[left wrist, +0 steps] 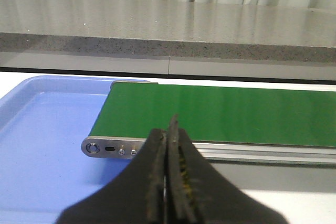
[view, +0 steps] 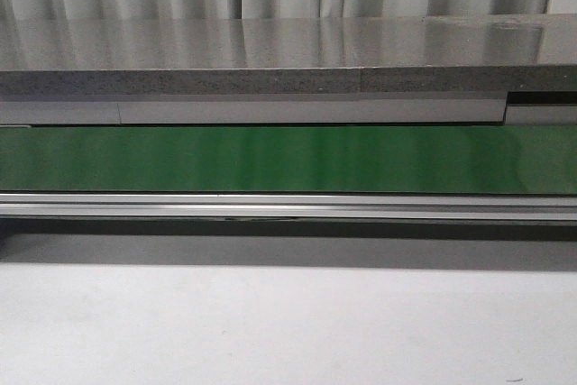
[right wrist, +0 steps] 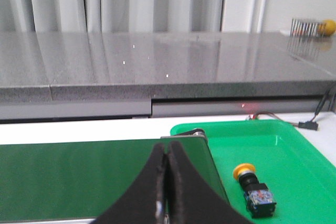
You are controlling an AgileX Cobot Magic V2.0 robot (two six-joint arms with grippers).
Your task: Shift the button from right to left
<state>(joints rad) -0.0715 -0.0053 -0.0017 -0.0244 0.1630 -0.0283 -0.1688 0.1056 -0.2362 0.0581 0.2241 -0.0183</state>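
The button (right wrist: pixel 253 188), yellow cap on a black body with blue and red marks, lies on its side in the green tray (right wrist: pixel 294 145), seen in the right wrist view only. My right gripper (right wrist: pixel 167 150) is shut and empty, over the green belt (right wrist: pixel 79 174) near its end, apart from the button. My left gripper (left wrist: pixel 169 129) is shut and empty, in front of the other belt end (left wrist: pixel 220 114). Neither gripper nor the button shows in the front view.
A blue tray (left wrist: pixel 42 145) sits under the belt's left end. The conveyor's metal rail (view: pixel 288 206) runs across the front view, with a grey stone counter (view: pixel 270 56) behind it. A wire basket with a yellow ball (right wrist: pixel 315 27) stands on the far counter.
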